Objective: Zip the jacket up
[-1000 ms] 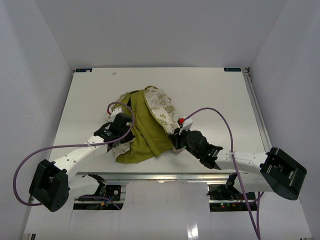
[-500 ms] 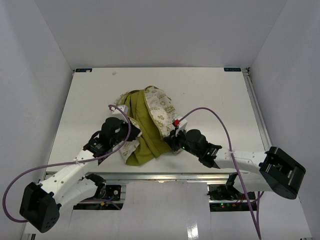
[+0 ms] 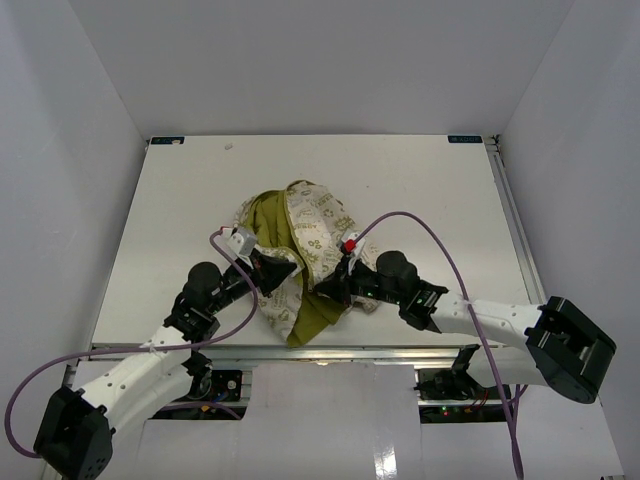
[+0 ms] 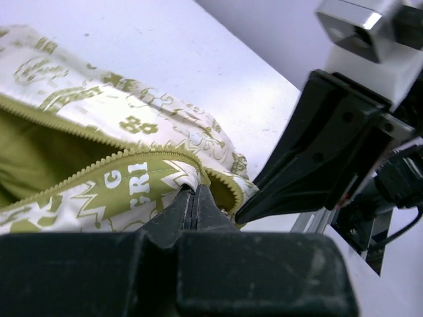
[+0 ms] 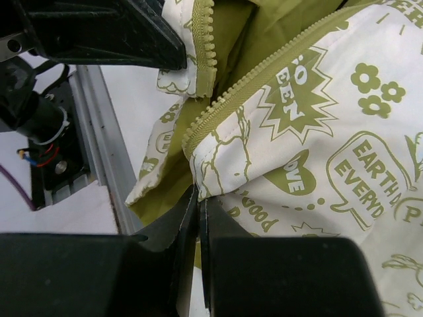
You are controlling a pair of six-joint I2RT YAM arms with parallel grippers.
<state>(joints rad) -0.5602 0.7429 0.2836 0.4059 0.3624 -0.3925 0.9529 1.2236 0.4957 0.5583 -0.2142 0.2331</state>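
The jacket (image 3: 300, 240) is cream-white with olive prints, olive lining and an olive zipper. It lies bunched at the table's middle front, open, with a lining flap reaching close to the front edge. My left gripper (image 3: 283, 268) is shut on the jacket's lower edge beside the zipper teeth (image 4: 99, 168); its tips show in the left wrist view (image 4: 192, 191). My right gripper (image 3: 322, 290) is shut on the other front panel's hem (image 5: 218, 165), its tips (image 5: 199, 198) pinching the fabric just below the zipper teeth (image 5: 264, 72). The two grippers sit close together.
The white table (image 3: 400, 190) has walls on three sides. A metal rail (image 3: 400, 350) runs along the front edge, also in the right wrist view (image 5: 99, 158). Purple cables (image 3: 440, 250) loop over both arms.
Both grippers have drawn the jacket's lower edges toward the front and toward each other. The left arm swung in from the left. The jacket is more bunched, with lining now close to the front edge.
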